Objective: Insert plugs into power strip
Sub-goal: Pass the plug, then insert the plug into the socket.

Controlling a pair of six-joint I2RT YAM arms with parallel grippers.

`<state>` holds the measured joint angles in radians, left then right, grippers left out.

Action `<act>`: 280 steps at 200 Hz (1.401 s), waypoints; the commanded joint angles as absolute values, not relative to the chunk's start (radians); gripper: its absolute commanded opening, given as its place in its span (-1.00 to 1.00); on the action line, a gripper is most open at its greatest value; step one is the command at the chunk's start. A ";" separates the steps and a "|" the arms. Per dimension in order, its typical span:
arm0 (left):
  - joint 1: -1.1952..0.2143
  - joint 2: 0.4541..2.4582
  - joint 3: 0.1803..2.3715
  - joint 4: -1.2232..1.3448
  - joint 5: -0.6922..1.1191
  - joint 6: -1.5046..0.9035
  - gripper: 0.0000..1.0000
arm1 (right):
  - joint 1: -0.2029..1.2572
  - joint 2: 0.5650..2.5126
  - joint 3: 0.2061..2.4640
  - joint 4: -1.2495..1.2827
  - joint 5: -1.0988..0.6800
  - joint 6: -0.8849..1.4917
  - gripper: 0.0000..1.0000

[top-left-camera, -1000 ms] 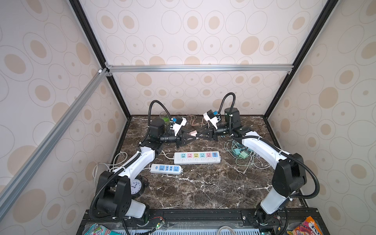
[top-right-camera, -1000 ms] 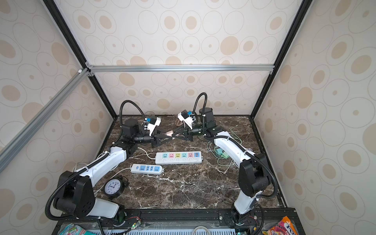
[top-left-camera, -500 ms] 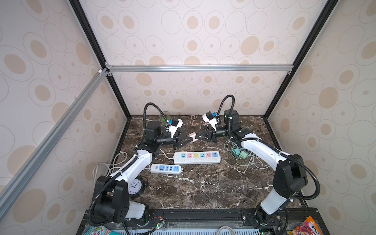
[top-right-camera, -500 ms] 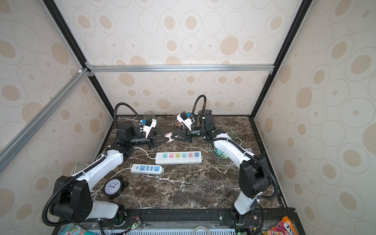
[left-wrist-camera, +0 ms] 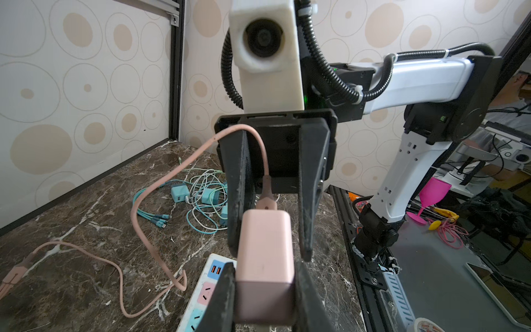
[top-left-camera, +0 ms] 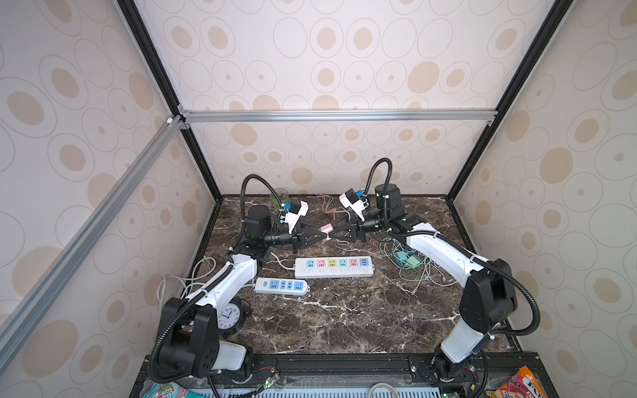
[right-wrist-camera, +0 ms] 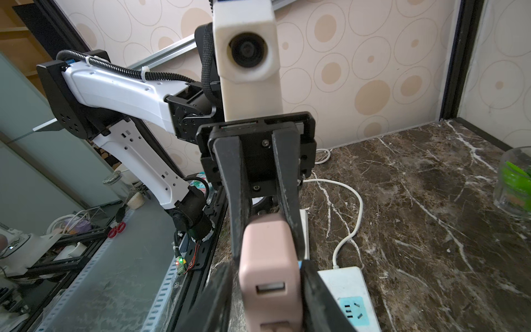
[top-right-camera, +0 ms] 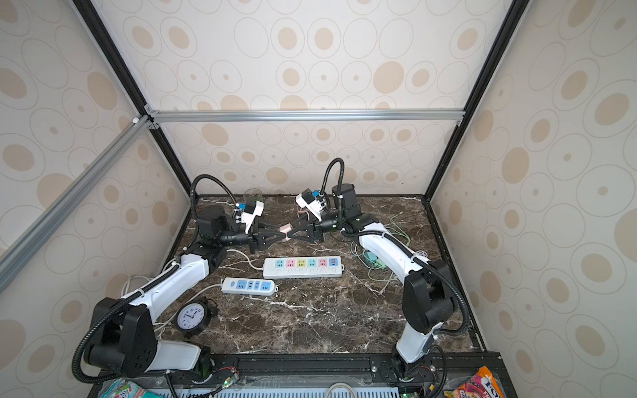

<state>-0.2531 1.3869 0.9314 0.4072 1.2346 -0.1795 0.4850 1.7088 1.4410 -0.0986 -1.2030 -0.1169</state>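
Mid-air handover: the left gripper (top-left-camera: 320,236) pinches the pink plug (left-wrist-camera: 264,258). The right gripper (top-left-camera: 335,234) has its jaws parted (apparently loose), at 12 o'clock from the power strip (top-left-camera: 333,267). Next, likely: align prongs over a socket.

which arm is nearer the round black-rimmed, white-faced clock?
Left. The left arm passes right beside the round black-rimmed clock, near its own base; the right arm stands across the dark marble table, over the teal and mint chargers.
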 commanded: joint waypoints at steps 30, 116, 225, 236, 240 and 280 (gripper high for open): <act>-0.249 1.384 0.941 0.442 1.226 -0.182 -1.00 | 0.502 1.736 1.514 -0.257 -1.252 -0.233 -0.54; -0.243 1.404 0.939 0.198 0.508 -0.209 0.31 | 0.519 1.857 1.657 -0.509 -0.854 -0.431 -1.00; -0.224 1.332 0.808 -0.058 -0.224 -0.479 0.97 | 0.770 2.385 2.190 -1.046 -0.292 -0.902 -1.00; -0.224 1.314 0.784 -0.054 -0.223 -0.487 0.97 | 0.776 2.394 2.195 -1.045 -0.285 -0.902 -1.00; -0.224 1.308 0.774 -0.052 -0.225 -0.490 0.97 | 0.777 2.394 2.196 -1.043 -0.283 -0.899 -1.00; -0.223 1.273 0.722 -0.049 -0.235 -0.501 0.97 | 0.781 2.392 2.200 -1.046 -0.260 -0.903 -1.00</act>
